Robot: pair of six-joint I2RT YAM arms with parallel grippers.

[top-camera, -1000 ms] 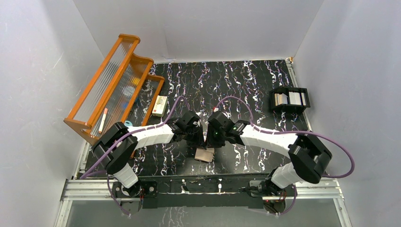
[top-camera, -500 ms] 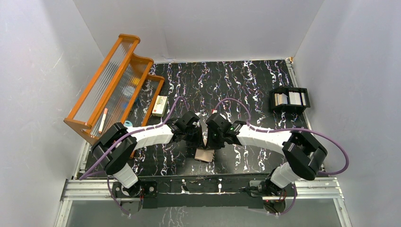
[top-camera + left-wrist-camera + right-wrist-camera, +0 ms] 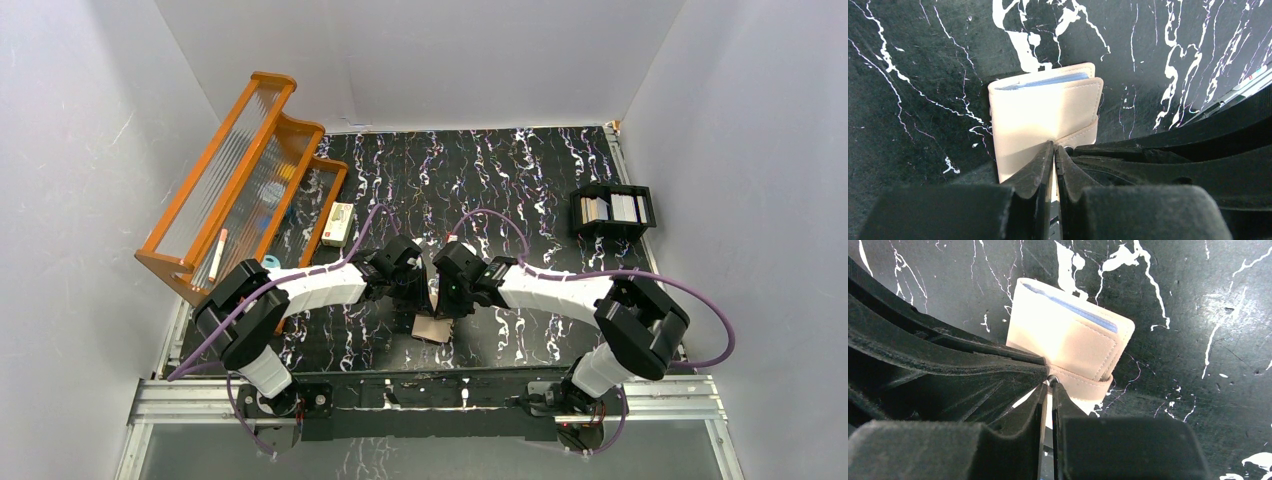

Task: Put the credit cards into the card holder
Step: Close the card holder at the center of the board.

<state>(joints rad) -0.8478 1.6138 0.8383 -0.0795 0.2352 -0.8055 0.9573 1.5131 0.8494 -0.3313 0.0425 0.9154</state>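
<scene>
Under wrists: blue credit card edge in card holder, unseen overhead
Left gripper, right gripper: closed, touching tab

The card holder is pale beige, showing a light blue credit card; the table is black, veined white and perhaps faint purple.

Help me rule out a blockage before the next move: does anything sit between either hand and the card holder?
Nothing visible does. The left hand and the right hand both have their shut tips right against the card holder, at its snap tab. A blue card edge shows inside the folded holder.
</scene>
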